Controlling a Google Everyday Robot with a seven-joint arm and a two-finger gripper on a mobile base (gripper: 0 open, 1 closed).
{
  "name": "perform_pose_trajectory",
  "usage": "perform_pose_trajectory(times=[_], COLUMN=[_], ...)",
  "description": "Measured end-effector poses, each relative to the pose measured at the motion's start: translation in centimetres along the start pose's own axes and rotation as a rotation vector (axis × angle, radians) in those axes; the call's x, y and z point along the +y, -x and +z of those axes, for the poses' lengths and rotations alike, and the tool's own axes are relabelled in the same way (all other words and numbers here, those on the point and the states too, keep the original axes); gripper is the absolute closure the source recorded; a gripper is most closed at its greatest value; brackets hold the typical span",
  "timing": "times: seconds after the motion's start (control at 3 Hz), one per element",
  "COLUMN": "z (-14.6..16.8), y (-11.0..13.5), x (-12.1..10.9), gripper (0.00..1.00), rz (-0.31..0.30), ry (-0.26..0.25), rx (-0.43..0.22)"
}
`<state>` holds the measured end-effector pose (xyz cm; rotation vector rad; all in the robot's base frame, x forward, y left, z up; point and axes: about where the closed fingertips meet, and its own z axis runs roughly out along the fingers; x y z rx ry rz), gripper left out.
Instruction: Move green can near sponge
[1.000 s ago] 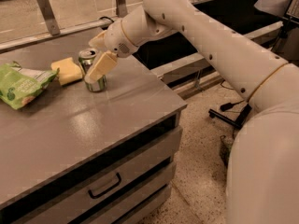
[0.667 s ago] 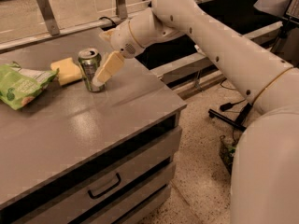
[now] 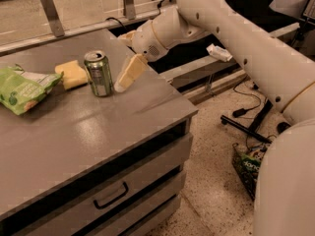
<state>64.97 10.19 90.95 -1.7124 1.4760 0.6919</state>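
The green can [image 3: 98, 73] stands upright on the grey table [image 3: 108, 127], silver top with pull tab showing. The pale yellow sponge [image 3: 72, 74] lies just to its left, close to or touching the can. My gripper [image 3: 123, 63] is just right of the can, open and empty. One pale yellow finger [image 3: 129, 73] slants down above the table beside the can with a small gap between them. The other finger [image 3: 126, 35] shows further back by the wrist.
A crinkled green snack bag [image 3: 22, 89] lies at the table's left. The table's right edge and a drawer with a handle [image 3: 111, 196] are below. A railing runs behind the table. A small basket [image 3: 247, 166] sits on the floor at right.
The gripper was around the can a second ago. It has let go and drawn back to the right. The can stays standing by the sponge.
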Motion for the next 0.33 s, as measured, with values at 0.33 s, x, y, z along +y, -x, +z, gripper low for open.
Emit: perform_pose_trajectory(times=[0.33], z=[0.02], y=[-0.12], x=[0.12], gripper=[0.00], rz=[0.000], ry=[0.005], rx=[0.003])
